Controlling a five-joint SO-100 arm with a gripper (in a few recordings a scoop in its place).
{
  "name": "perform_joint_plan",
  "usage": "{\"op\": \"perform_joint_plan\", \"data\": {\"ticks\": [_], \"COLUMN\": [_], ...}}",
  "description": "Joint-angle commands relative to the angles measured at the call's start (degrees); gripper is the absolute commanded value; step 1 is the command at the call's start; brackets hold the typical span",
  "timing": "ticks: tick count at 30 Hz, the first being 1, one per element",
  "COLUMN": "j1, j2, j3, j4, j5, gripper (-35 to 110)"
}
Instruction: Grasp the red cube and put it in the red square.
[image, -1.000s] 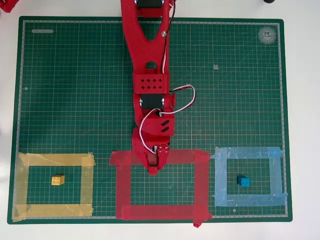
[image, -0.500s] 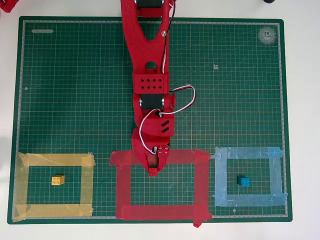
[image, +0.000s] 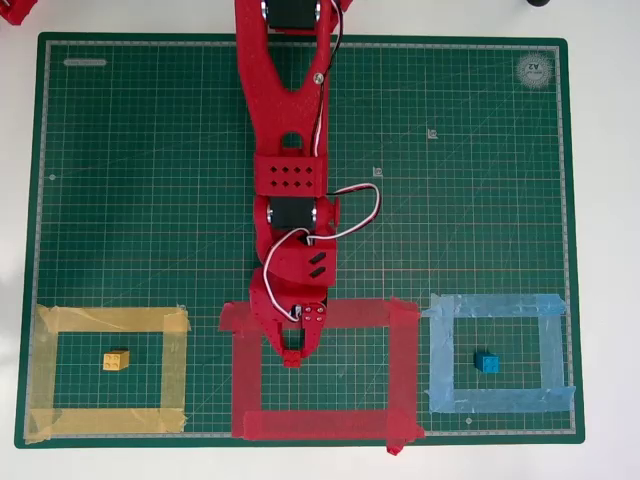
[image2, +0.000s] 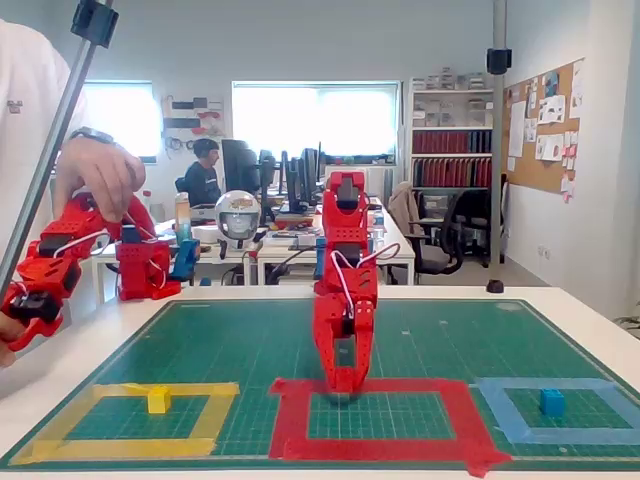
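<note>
My red gripper (image: 292, 352) reaches down over the top strip of the red square (image: 405, 370), its tip just inside the frame's upper left part. A tiny bright red block, the red cube (image: 292, 359), sits pinched at the fingertips and is hard to tell apart from the red fingers. In the fixed view the gripper (image2: 345, 380) hangs low with its tip nearly on the mat, at the far strip of the red square (image2: 460, 415). The jaws look shut on the cube.
A yellow cube (image: 116, 360) lies inside the yellow tape frame (image: 175, 370) on the left. Inside the light-blue frame (image: 552, 350) on the right lies a blue cube (image: 487, 362). The green mat (image: 480, 180) has open room either side of the arm.
The arm has swung slightly to the left in the overhead view, and the gripper tip has moved a little further down into the red square.
</note>
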Motion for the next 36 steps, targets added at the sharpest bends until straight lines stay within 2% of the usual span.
{"op": "perform_joint_plan", "data": {"ticks": [1,10,14,36], "j1": [1.23,0.53,0.26,0.18], "j2": [1.14,0.44,-1.32,-4.48], "j3": [-3.78,-4.48,-10.20,-15.21], "j4": [1.14,5.54,13.27,13.27], "j5": [-1.14,-1.14,-0.70,-1.14], "gripper": [2,2,2,3]}}
